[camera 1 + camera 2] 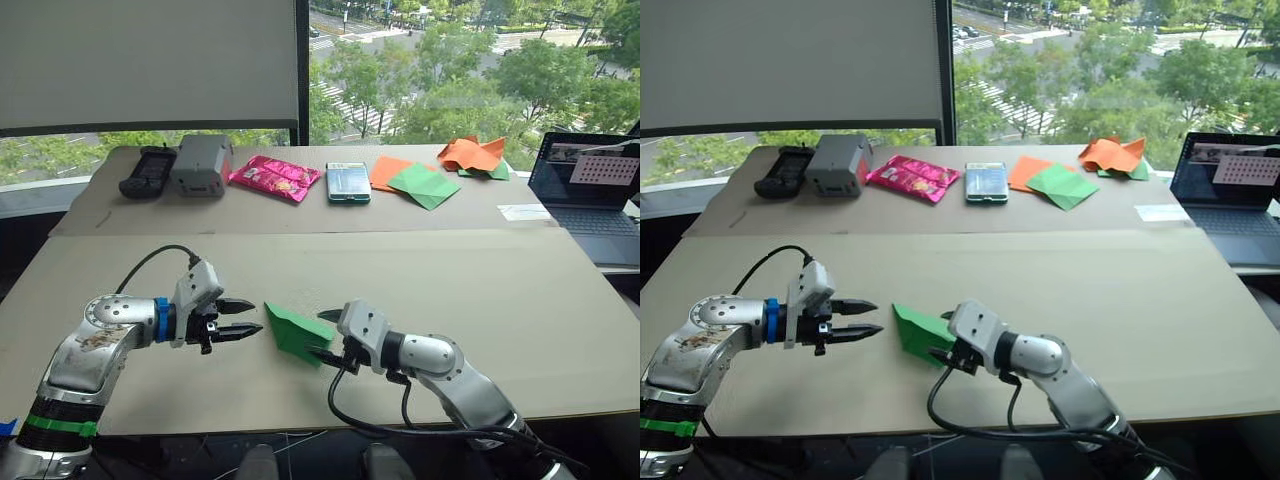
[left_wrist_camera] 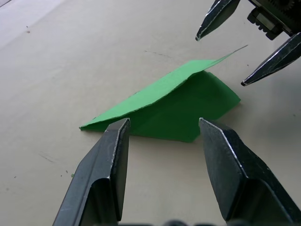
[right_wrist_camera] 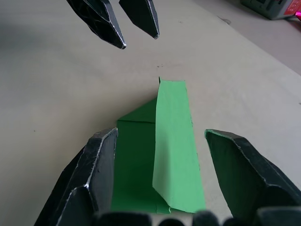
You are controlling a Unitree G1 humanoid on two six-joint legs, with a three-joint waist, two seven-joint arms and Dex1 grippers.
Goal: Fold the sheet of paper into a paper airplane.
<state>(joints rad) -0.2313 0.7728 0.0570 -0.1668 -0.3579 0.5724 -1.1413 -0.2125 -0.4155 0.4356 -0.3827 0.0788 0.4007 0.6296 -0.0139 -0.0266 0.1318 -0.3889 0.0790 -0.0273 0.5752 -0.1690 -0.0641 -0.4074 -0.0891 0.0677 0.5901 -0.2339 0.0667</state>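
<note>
Paper point(image 1: 296, 331), bright green and partly folded, lies on the near worktop point(image 1: 480, 290) between the two grippers. In the right wrist view one long flap point(image 3: 174, 141) stands up off the rest of the sheet, and a crease runs across the flat part beneath it. In the left wrist view the upper layer arches over the lower one, with a pointed corner toward the right gripper.

The left gripper point(image 1: 240, 319) hovers just to the left of the paper, fingers spread, not touching it. The right gripper point(image 1: 325, 335) sits at the paper's right edge with its fingers apart, one on each side of the sheet; whether the tips touch it I cannot tell. Neither grips anything.

On the far worktop lie a black controller point(image 1: 147, 171), a grey box point(image 1: 202, 165), a pink packet point(image 1: 274, 177), a small green-and-white pack point(image 1: 348, 182), a duller green square point(image 1: 425, 185) over an orange sheet point(image 1: 386, 170), and a crumpled orange-and-green heap point(image 1: 474, 155). A laptop point(image 1: 588, 190) stands open at the right.
</note>
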